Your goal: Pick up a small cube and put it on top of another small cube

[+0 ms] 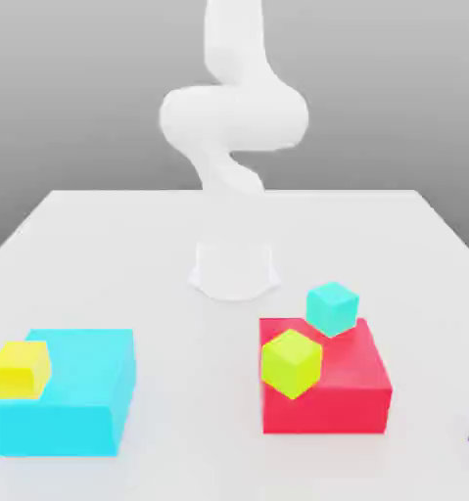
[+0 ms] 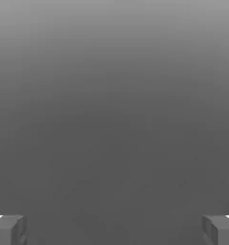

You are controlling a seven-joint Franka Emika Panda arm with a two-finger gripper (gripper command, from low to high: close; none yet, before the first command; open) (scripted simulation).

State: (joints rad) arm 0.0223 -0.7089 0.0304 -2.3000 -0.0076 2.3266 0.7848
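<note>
Since the lime cube (image 1: 291, 363) looks rigid, light and smooth-faced, take it squarely across two opposite flat sides; the gripper (image 2: 114, 229) stands fully released, empty.

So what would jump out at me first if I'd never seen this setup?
Probably the bright blocks on the white table: a big red block carrying a small lime cube and a small teal cube, and at the exterior view's left a big cyan block with a small yellow cube. Behind them rises the white robot arm.
</note>
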